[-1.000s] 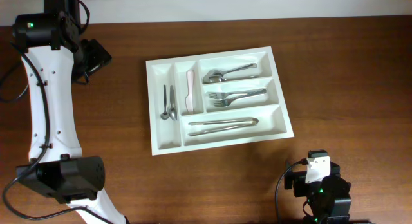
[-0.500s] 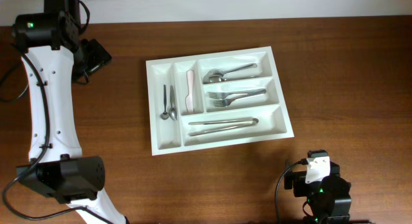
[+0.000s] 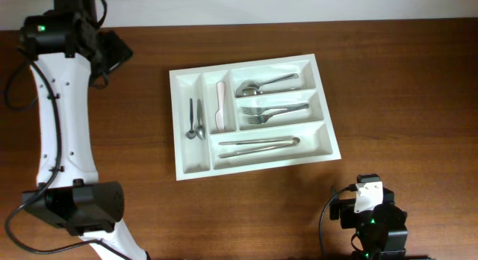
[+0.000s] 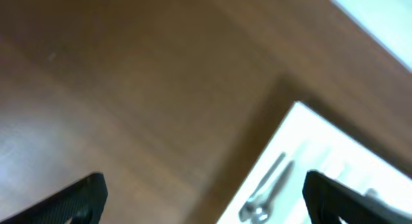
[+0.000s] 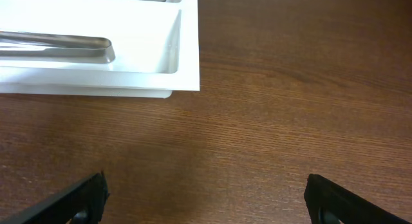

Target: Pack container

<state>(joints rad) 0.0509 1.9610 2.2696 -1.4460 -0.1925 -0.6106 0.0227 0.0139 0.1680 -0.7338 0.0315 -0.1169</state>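
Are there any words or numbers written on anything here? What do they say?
None can be read. The white cutlery tray is plain, the wooden table carries no lettering, and any stamps on the utensils are too small to see.

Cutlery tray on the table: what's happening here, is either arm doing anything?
Neither arm is handling anything. The left gripper is open and empty above the table, beyond the far-left corner of the container. The right gripper, also open and empty, sits low by its near-right corner. The container has cutlery in all five compartments, so packing looks about finished.
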